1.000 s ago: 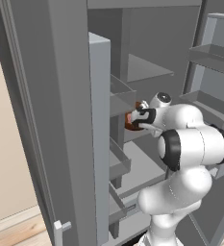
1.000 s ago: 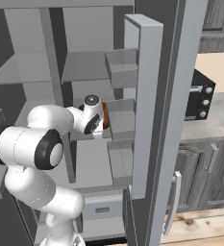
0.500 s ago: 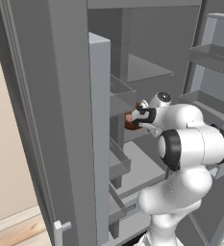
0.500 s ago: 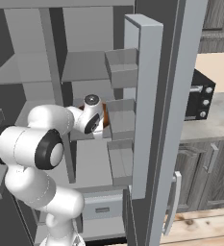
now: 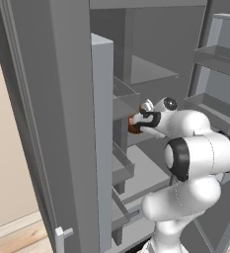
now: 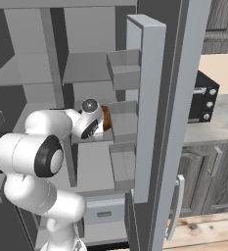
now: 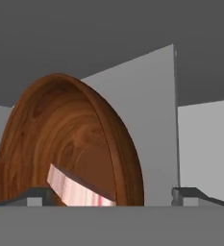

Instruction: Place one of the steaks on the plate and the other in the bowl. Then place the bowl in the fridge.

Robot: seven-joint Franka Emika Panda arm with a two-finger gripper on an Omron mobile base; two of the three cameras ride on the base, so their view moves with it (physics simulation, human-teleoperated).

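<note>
From the left base view, the white arm is seen reaching into the tall grey fridge [image 5: 62, 99], its two-finger gripper [image 5: 136, 121] at the glossy reddish-brown wooden bowl [image 5: 134, 127] on a middle shelf. The right base view shows the bowl [image 6: 106, 118] just past the wrist. In the hand view, the fingertips [image 7: 34, 196] are spread wide apart, the bowl's rim [image 7: 118, 144] between them, a pale pink steak slab [image 7: 77, 190] inside.

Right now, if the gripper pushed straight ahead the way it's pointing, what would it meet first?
Most likely the glossy reddish-brown wooden bowl, whose wall stands between the spread fingertips of the gripper, with the pale pink steak inside. Right of the bowl's rim, the grey fridge wall follows; depth is unclear.
</note>
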